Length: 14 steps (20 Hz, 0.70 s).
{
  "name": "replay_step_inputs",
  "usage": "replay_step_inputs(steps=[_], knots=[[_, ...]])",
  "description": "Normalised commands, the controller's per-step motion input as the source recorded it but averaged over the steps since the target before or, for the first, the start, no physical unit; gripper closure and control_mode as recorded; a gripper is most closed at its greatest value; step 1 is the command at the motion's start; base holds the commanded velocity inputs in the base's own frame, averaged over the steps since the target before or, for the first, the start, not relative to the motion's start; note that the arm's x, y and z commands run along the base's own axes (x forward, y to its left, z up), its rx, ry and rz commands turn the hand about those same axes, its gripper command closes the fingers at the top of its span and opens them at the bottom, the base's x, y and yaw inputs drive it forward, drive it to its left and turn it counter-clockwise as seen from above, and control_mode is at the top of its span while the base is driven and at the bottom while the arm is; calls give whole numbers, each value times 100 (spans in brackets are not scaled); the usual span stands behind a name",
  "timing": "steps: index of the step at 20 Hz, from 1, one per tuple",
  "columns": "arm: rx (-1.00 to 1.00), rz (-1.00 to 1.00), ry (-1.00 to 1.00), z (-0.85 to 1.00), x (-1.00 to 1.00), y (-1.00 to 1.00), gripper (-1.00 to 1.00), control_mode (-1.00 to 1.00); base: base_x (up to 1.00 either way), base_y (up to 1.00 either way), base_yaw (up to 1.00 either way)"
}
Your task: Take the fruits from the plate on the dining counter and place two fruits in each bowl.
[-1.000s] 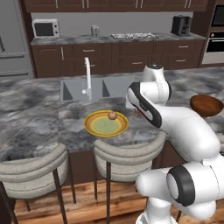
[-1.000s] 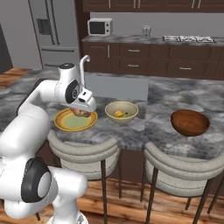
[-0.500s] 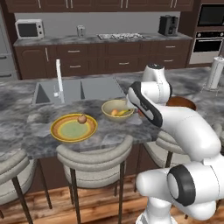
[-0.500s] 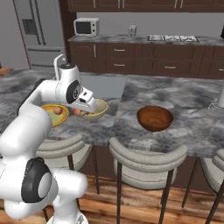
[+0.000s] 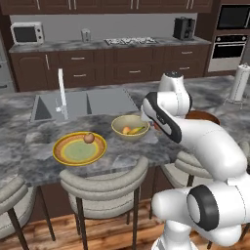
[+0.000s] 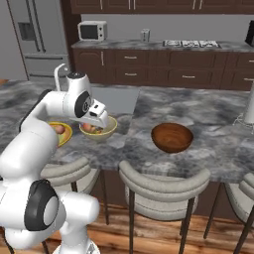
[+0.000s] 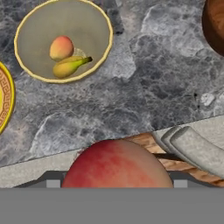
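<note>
Since the earlier frames the whole scene is shifted leftward in both base views, which is read as the base having driven along the dining counter (image 5: 29,146) toward the brown bowl (image 6: 172,137), not as the dishes having moved; the red fruit (image 7: 117,164) is carried along. In the hand view this round red fruit is seen large at the bottom, between the jaws of the gripper (image 6: 101,120), which are spread wide around it, so it is judged to be held.

In the cream bowl (image 5: 130,127) the banana (image 7: 70,66) and the orange-red fruit (image 7: 61,47) are seen lying side by side and touching. On the plate (image 5: 79,148) one brownish fruit (image 5: 89,138) is left, near the far rim. The brown bowl stands well apart to the right on the counter and nothing is seen in it.

The red fruit is judged light, firm and smooth-skinned, so it is likely to roll or slip if squeezed off-centre; a hold across its widest part is best kept, and a low release over the deep bowl is advised so that it is not bounced out. The brownish fruit would be taken the same way, from above.

No brand, label or readable writing is seen on anything.
</note>
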Motion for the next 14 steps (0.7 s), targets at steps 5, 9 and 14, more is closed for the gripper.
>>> replay_step_inputs(steps=[5, 9, 14], knots=[[0, 0, 0, 0, 0, 0, 100, 100, 34, -20, -1], [0, 0, 0, 0, 0, 0, 100, 100, 33, -26, -5], [0, 0, 0, 0, 0, 0, 100, 100, 46, -8, -2]])
